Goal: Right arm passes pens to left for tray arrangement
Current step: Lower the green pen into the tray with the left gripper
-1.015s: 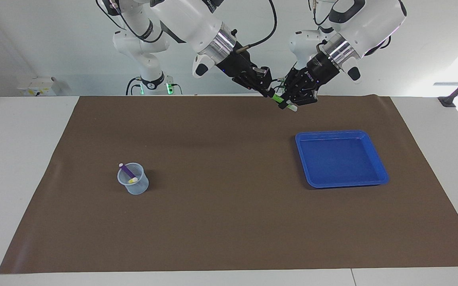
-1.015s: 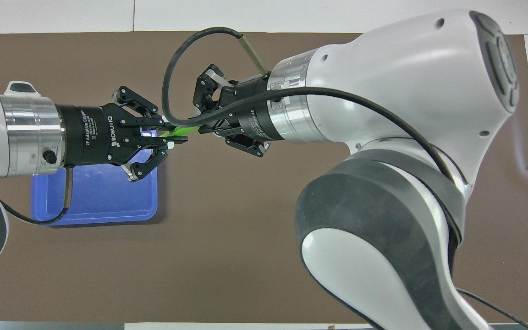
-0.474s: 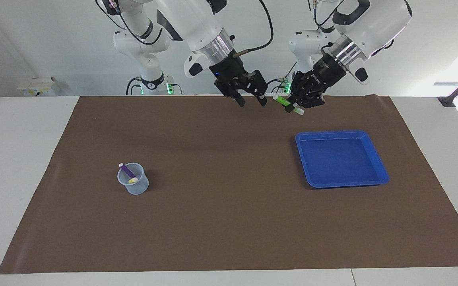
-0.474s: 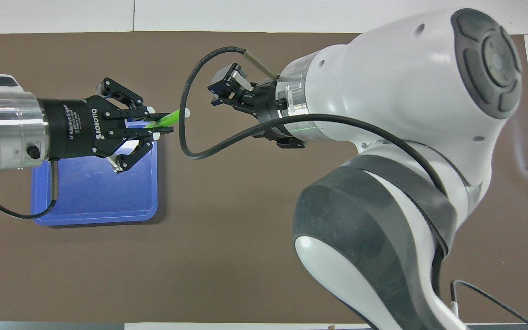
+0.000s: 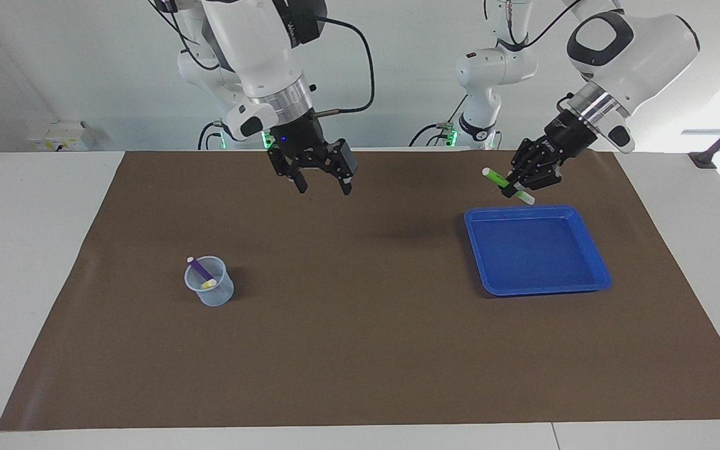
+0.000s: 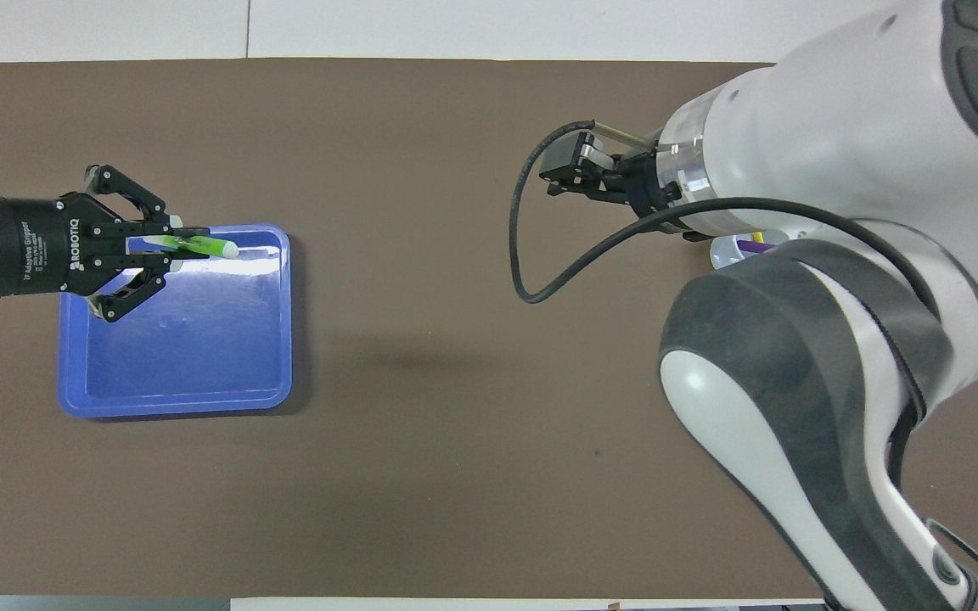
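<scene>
Green pen (image 5: pixel 501 184) pinched in left hand (image 5: pixel 518 185), right hand (image 5: pixel 322 184) wide open

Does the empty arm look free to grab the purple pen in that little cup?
Probably yes. The right gripper hangs with jaws open and empty, and the purple pen leans out of the open-topped cup with nothing over it.

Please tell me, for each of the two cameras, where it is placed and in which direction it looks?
Facing view: high, across the table, looking toward the robots; both arms are cut off at the top, the left gripper holding the green pen above the blue tray, the right gripper open over the brown mat.
Overhead view: above the robots' end, looking steeply down; forearms and grippers enter from the sides.
Shared: tray, green pen, both grippers, the cup.
</scene>
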`<state>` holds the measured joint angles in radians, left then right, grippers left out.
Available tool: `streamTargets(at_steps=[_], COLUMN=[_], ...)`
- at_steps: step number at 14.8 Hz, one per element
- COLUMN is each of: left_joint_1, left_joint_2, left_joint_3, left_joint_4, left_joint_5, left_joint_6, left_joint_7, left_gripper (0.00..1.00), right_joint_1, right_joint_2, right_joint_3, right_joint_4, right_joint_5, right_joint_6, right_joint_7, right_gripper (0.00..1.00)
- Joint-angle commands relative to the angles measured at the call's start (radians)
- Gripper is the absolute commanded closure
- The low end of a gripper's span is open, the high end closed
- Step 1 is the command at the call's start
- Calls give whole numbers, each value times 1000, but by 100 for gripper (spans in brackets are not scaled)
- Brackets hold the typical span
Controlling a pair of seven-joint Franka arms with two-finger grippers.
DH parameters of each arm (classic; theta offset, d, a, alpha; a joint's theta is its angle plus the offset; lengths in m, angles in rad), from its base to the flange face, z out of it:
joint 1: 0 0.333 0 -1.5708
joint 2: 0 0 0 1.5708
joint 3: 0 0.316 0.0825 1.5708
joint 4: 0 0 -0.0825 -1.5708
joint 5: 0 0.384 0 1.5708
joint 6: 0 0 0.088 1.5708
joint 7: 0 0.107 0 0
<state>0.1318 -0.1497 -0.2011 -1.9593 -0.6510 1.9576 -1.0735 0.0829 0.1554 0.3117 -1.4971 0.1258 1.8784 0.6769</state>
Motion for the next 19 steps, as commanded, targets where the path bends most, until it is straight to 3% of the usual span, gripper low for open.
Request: streamTargets(at_steps=[1, 5, 8, 10, 14, 19], left_joint_1=[17, 11, -12, -38, -69, -81], left_joint_2=[4, 111, 203, 254, 309, 355], left_joint_3=[-6, -6, -7, -7, -7, -7], left_joint_4=[-39, -43, -41, -43, -53, -61], left_joint_5=[104, 342, 506, 583, 617, 656], left_joint_6=[-17, -6, 41, 73, 115, 155], left_joint_7=[265, 648, 826, 834, 851, 866], left_gripper=[100, 100, 100, 100, 100, 100], right_joint_1=[-9, -11, -14, -15, -17, -18], right_joint_2=[-82, -77, -28, 13, 52, 130], right_joint_3=[-63, -161, -186, -195, -203, -203], right_joint_4=[-130, -198, -227, -233, -285, -292], right_joint_5=[-67, -101, -210, -229, -317, -432], right_joint_6=[13, 27, 99, 135, 220, 306], right_joint_7=[-107, -350, -428, -467, -513, -574], right_gripper=[0, 4, 5, 5, 5, 13])
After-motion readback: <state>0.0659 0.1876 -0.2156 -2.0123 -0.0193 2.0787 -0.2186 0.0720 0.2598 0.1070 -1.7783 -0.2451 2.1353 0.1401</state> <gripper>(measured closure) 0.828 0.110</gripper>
